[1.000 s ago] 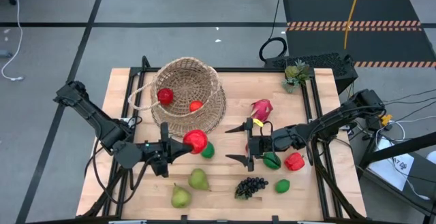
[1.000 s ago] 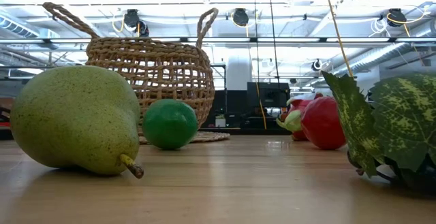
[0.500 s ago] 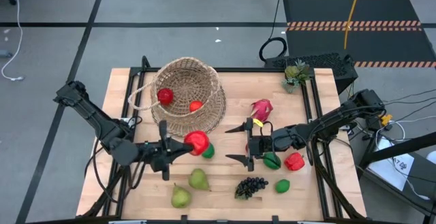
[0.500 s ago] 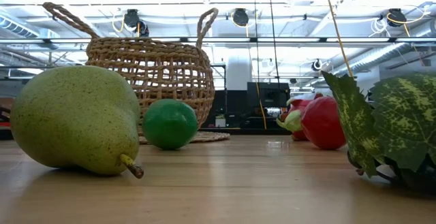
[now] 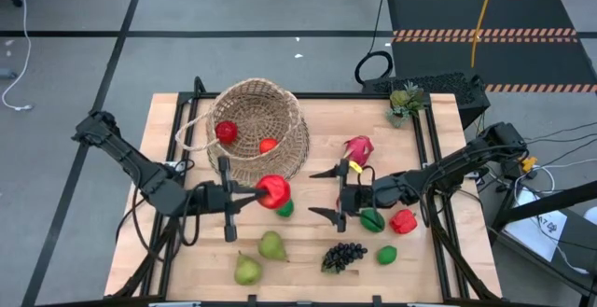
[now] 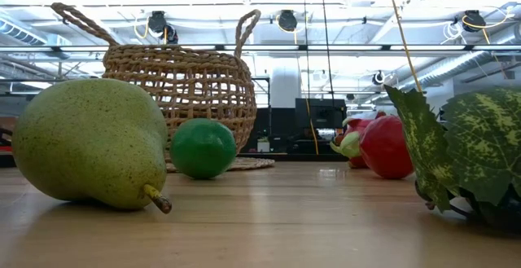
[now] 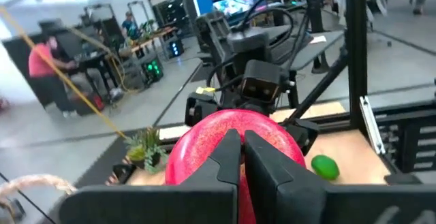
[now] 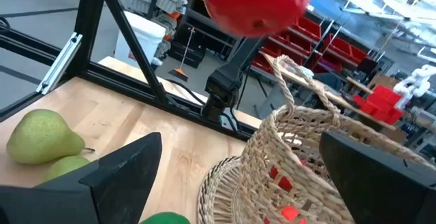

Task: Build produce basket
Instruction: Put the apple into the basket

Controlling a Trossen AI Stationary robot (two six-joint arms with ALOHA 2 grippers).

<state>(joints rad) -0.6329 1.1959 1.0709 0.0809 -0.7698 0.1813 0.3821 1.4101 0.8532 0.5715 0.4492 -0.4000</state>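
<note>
Landmark = the basket point(image 5: 254, 132), round tan wicker w/ a thin loop handle, lying toward the far-left part of the wooden table point(image 5: 317, 260), mouth up in the high view; two small red fruits point(image 5: 226, 131) sit inside it. Left gripper point(image 5: 254, 193) is just beside the basket's near rim, fingers clamped tight together on a red apple point(image 5: 272, 191), which is lifted off the table & seen from the right wrist view hanging above the basket's side. In the left wrist view the two dark fingers point(image 7: 269, 173) press nearly together across the apple's front. A green lime point(image 5: 284, 207) rests on the table right under/next to the apple, near side of basket. Right gripper point(image 5: 326, 195) is to the right of the basket, well apart from it, fingers spread wide & holding nothing, pointing back toward the basket. Pink dragon fruit point(image 5: 357, 147) lies right of the basket, beyond the right gripper. Farther from the basket on that side: another green fruit point(image 5: 372, 220), a red pepper point(image 5: 403, 220), a small lime point(image 5: 386, 254) & a dark grape bunch point(image 5: 343, 255). Two yellow-green pears point(image 5: 259, 257) lie near the table's front edge, nearer than the basket. A small potted plant point(image 5: 405, 101) stands at the far-right corner, well apart from the basket.
</note>
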